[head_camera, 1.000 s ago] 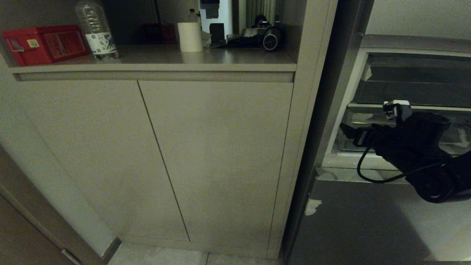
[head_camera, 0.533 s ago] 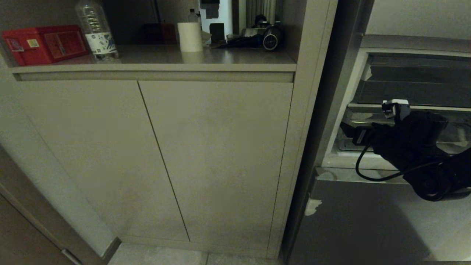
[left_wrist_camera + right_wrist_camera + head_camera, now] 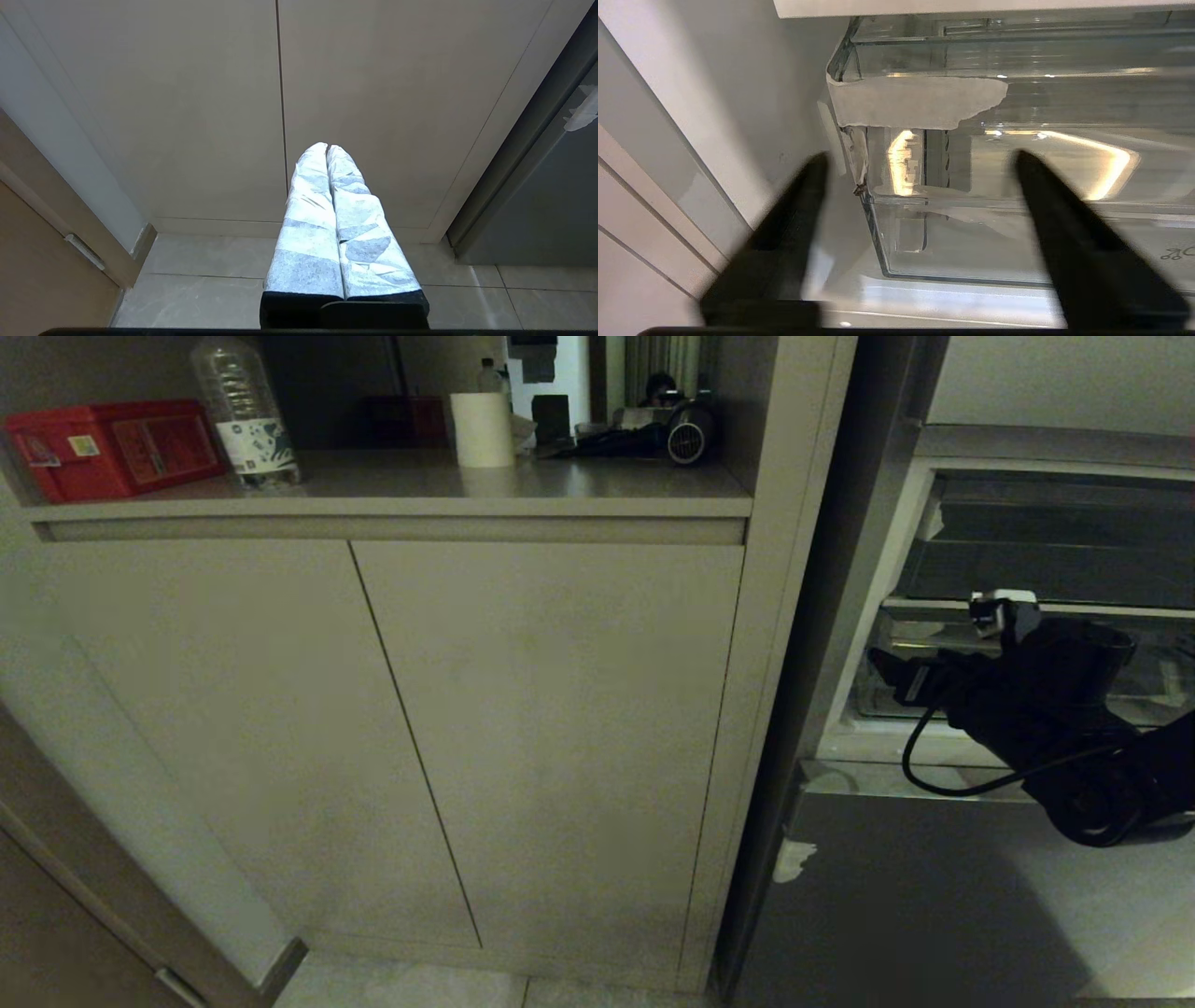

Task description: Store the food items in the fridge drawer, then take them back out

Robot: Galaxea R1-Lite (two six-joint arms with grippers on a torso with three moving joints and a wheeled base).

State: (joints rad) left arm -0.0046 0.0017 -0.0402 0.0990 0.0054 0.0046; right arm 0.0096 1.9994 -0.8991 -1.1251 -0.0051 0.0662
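In the right wrist view the fridge drawer (image 3: 971,242) is a clear plastic bin with a torn white sticker (image 3: 915,100) across its upper front. Its left front corner stands just ahead of my right gripper (image 3: 920,155). That gripper is open, its dark fingers (image 3: 803,200) wide apart with nothing between them. In the head view the right gripper (image 3: 898,674) reaches into the open fridge at the left end of the drawer (image 3: 1167,686). The food items are out of view. My left gripper (image 3: 327,147) is shut, its taped fingers pressed together, parked low facing the cabinet doors.
A beige cabinet (image 3: 560,728) with two doors stands left of the fridge. Its shelf holds a red box (image 3: 112,446), a clear bottle (image 3: 245,415) and a paper roll (image 3: 482,429). The fridge's white inner wall (image 3: 714,107) is close beside the gripper. A grey lower front (image 3: 934,896) sits below the drawer.
My right arm has edged slightly up at the drawer's left end. Nothing else has moved.
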